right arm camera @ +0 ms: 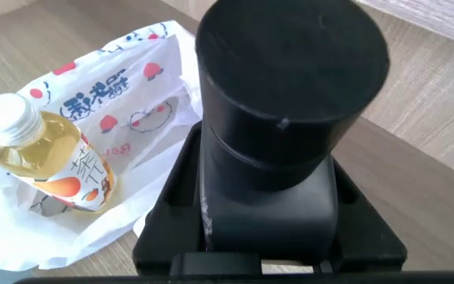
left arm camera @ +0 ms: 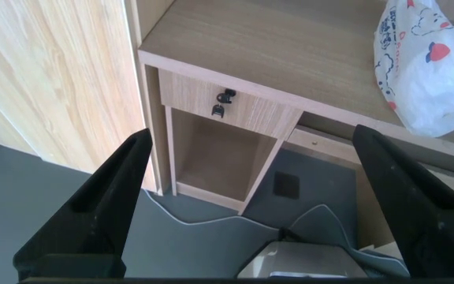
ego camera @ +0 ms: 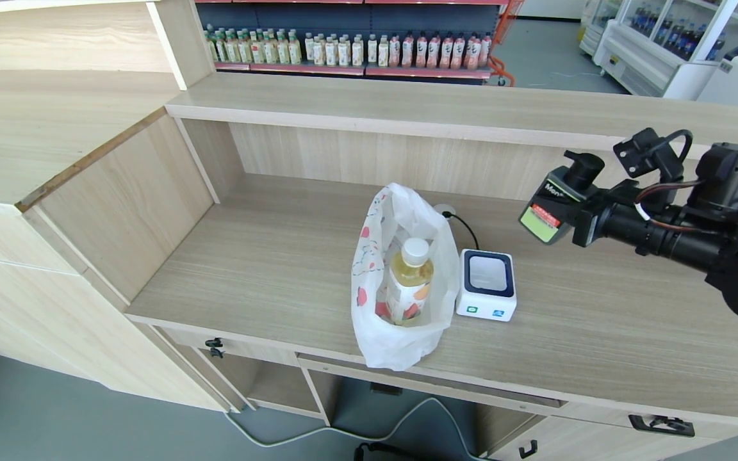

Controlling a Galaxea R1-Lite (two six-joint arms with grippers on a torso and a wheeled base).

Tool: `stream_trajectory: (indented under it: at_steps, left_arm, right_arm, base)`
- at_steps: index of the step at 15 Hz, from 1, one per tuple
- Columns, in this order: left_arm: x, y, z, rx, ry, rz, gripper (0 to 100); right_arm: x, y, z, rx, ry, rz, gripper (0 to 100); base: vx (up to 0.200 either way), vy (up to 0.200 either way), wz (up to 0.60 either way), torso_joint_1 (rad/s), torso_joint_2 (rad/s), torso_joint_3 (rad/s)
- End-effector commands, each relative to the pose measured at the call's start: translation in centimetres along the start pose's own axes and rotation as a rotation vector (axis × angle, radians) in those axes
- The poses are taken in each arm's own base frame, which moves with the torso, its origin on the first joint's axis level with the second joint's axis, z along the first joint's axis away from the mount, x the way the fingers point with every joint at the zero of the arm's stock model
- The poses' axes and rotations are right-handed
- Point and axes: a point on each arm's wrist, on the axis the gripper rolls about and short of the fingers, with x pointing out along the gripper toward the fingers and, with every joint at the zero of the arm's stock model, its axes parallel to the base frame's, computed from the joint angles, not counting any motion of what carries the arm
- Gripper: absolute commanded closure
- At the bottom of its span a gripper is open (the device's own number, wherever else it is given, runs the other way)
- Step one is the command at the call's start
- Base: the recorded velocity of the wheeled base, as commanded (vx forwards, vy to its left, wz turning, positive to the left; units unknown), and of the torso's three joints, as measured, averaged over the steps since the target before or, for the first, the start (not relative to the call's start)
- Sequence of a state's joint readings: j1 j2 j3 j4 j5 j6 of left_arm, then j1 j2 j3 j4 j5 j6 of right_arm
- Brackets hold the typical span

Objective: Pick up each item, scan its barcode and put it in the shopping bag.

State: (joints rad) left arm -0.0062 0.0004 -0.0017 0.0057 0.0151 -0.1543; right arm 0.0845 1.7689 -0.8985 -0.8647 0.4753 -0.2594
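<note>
Count of items: two bottles, one bag, one scanner. My right gripper is clenched on one black bottle with a black cylindrical cap and a green and red label. I hold it tipped sideways in the air over the light wooden counter, right of the scanner and apart from it. One white square scanner with a dark-framed window sits flat on the counter, with one black cable running from its rear. Just beside it, on its left, stands one white plastic shopping bag with red prints, mouth open. Inside it is one clear bottle of yellow tea with a white cap, upright. My left gripper hangs before the counter's front, fingers spread wide and grasping nothing.
</note>
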Motion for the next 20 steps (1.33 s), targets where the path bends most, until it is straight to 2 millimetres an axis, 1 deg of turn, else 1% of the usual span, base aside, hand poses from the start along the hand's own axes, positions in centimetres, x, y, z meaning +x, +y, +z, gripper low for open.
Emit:
stream_trajectory:
  at_steps: [1,4,7,10,14,16,20]
  left_arm:
    - [0.0,0.0,0.0,-0.002,0.0,0.0,0]
    - [0.0,0.0,0.0,-0.027,0.003,-0.006,0]
    - [0.0,0.0,0.0,-0.036,0.0,0.003,0]
    - [0.0,0.0,0.0,-0.036,-0.002,0.002,0]
    - [0.0,0.0,0.0,-0.036,0.0,0.0,0]
    - [0.0,0.0,0.0,-0.036,0.0,0.002,0]
    - [0.0,0.0,0.0,-0.036,0.0,0.002,0]
  right_arm:
    - [0.7,0.7,-0.7,-0.018,0.015,0.028,100]
    - [1.4,1.0,-2.0,-0.02,0.015,0.036,100]
    - [1.4,1.5,-2.8,-0.015,-0.001,0.043,100]
    - [1.3,1.7,-2.8,-0.015,0.0,0.046,100]
    - [1.4,1.6,-2.8,-0.018,-0.001,0.043,100]
    - [1.5,1.7,-2.9,-0.018,0.0,0.046,100]
    - [3.0,2.1,-3.8,-0.007,0.02,0.041,100]
  base:
    - [0.0,0.0,0.0,0.0,0.0,0.0]
    - [0.0,0.0,0.0,0.0,0.0,0.0]
    - [0.0,0.0,0.0,0.0,0.0,0.0]
    - [0.0,0.0,0.0,0.0,0.0,0.0]
    - [0.0,0.2,0.0,0.002,0.0,0.005]
    - [0.0,0.0,0.0,0.0,0.0,0.0]
    - [0.0,0.0,0.0,0.0,0.0,0.0]
